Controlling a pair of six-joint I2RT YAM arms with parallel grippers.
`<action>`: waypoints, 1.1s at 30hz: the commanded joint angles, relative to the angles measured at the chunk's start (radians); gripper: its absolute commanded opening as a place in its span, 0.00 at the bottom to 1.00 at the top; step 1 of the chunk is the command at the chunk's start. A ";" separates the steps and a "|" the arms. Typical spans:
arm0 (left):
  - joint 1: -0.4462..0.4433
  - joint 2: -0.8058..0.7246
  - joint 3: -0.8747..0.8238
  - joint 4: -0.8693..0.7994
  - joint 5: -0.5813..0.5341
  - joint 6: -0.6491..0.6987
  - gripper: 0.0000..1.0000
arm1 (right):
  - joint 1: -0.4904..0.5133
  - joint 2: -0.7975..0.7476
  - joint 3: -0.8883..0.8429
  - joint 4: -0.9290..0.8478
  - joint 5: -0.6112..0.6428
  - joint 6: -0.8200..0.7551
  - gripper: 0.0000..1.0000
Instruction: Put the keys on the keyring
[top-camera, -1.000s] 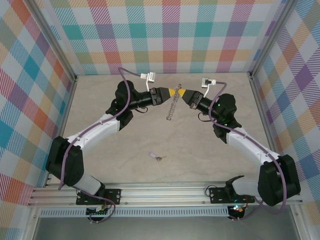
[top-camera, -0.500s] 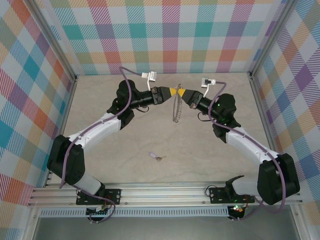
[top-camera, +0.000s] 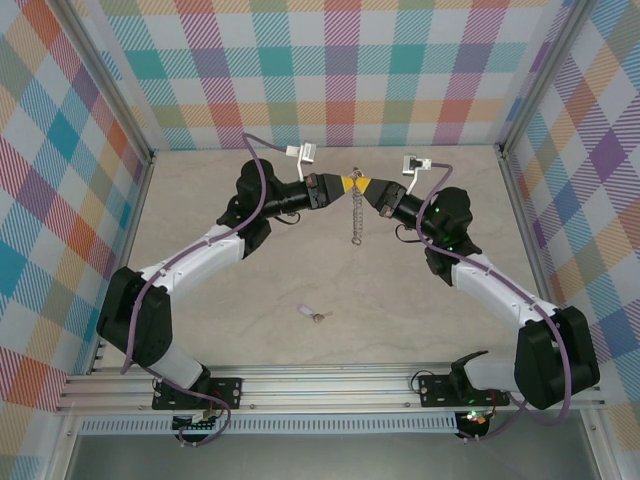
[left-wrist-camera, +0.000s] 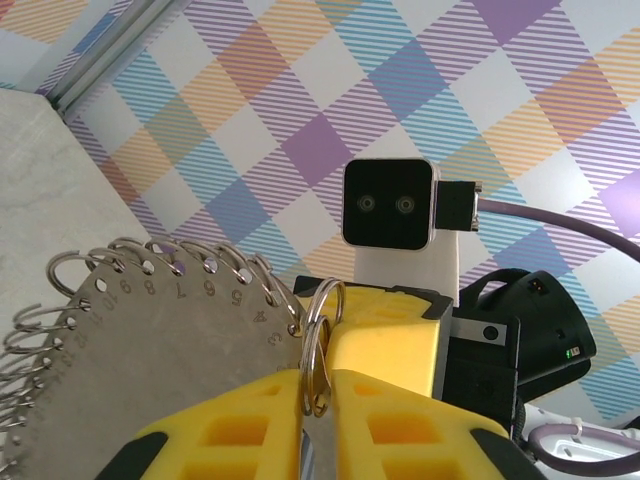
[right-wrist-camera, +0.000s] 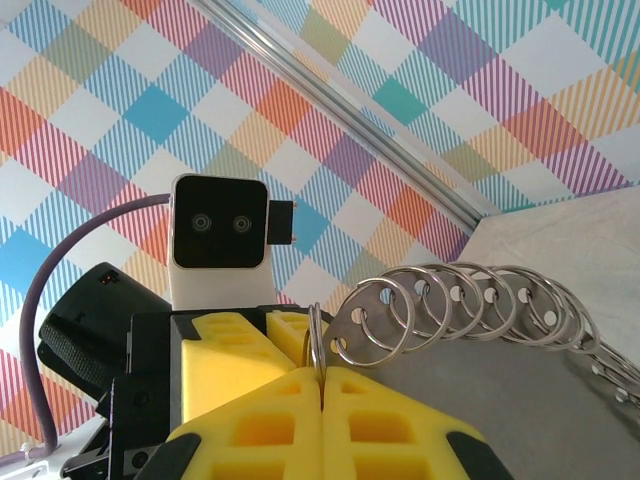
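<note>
Over the far table (top-camera: 400, 320), right fingers (right-wrist-camera: 290, 395) pinch the hanging keyring (top-camera: 356, 215) as left fingers close on it.

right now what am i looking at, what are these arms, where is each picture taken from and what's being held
These are two robot arms bolted at the near edge of a table. One picture comes from a fixed camera above and behind them; the other two come from a camera on each wrist, looking along that arm's yellow fingers. From above, the left end effector and the right end effector meet tip to tip, the right shut and the left still closing on the top of the keyring, a grey metal piece edged with many wire loops, hanging between them. The boxy unit with two lenses is the other arm's camera. The keys, a small pale tab with a metal bit, lie on the table nearer the arm bases, not yet on it.
</note>
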 joint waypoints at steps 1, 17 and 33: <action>-0.009 0.005 0.036 0.059 0.001 0.002 0.13 | -0.002 0.002 0.031 0.066 -0.014 0.000 0.00; -0.008 -0.029 0.156 -0.334 0.044 0.363 0.00 | -0.129 -0.184 0.049 -0.304 0.086 -0.055 0.46; -0.005 0.031 0.410 -0.767 0.219 0.853 0.00 | -0.149 -0.115 0.231 -0.377 -0.278 -0.163 0.35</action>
